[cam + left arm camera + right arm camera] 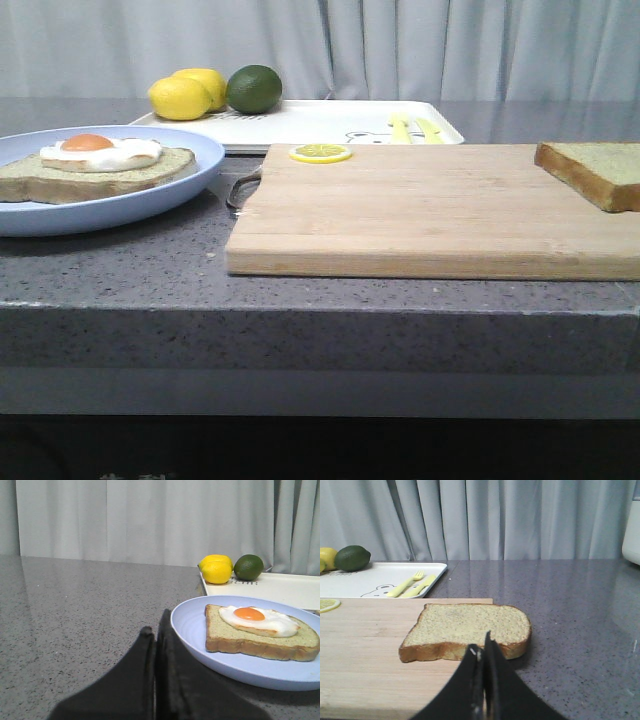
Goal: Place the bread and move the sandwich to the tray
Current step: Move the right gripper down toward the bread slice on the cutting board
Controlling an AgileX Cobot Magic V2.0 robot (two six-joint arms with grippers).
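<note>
Bread (470, 630), a thick plain brown-crusted slice, lies on the wooden cutting board (430, 215), near the closed, empty right hand (481, 652). Left hand (154, 630) is closed and empty too, beside the round pale blue plate (192, 630).

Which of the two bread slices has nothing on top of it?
The bread on the wooden cutting board is bare; the slice on the blue plate carries a fried egg.

A pale wooden cutting board (430, 210) showed matt grain on a speckled, glossy stone-like counter (130, 270); the blue plate (150, 195) looked smooth plastic.
</note>
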